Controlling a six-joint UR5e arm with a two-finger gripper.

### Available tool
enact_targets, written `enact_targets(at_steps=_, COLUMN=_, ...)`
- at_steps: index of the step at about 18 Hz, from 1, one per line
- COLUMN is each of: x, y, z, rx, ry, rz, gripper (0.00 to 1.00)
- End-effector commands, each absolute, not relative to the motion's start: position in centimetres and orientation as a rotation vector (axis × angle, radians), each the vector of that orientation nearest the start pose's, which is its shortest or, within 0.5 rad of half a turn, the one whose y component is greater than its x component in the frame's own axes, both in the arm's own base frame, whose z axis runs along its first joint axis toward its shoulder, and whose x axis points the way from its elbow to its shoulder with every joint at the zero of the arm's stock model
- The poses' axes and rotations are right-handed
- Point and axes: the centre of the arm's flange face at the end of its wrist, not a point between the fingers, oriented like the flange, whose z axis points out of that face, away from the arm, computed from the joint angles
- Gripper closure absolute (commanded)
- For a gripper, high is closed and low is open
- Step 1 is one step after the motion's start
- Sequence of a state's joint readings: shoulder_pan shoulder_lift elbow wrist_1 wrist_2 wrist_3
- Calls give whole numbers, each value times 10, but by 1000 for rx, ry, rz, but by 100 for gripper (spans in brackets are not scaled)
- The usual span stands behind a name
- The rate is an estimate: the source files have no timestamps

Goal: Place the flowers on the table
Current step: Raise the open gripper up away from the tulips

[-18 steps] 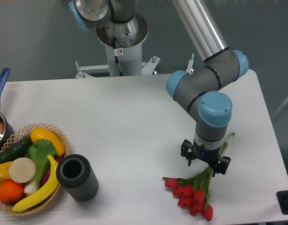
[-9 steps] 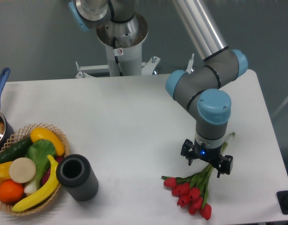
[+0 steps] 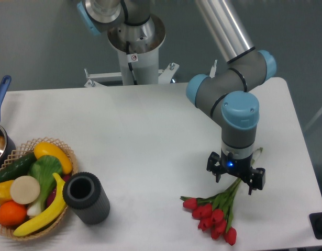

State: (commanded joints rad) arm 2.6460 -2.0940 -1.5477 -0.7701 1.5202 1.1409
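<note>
The flowers (image 3: 212, 213), a small bunch of red tulip buds on green stems, lie flat on the white table (image 3: 150, 130) near its front right. The buds point toward the front edge. The stems run up and right, under my gripper (image 3: 235, 177). The gripper points down at a slight tilt over the stem ends, well above the table. Its jaws stand apart on either side of the stems, so it looks open. The stem tips show again beyond the wrist, at the right.
A grey-black upright cylinder (image 3: 86, 197) stands front left, next to a wicker basket (image 3: 67, 152) of fruit and vegetables. A pot with a blue handle (image 3: 1, 93) is at the left edge. The arm's base (image 3: 135, 44) is behind the table.
The gripper has shifted slightly right and away from the buds. The flowers settled a little lower a second ago and have lain still on the table since.
</note>
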Motion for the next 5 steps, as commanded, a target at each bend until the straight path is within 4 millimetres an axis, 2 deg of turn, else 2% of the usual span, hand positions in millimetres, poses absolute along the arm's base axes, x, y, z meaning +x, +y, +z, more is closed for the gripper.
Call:
enact_targets(at_steps=3, x=-541, y=414, z=275, rx=-2956, ry=266, rz=370, gripper=0)
enact_targets(at_steps=5, x=-544, y=405, z=276, rx=-2958, ry=301, rz=374, gripper=0)
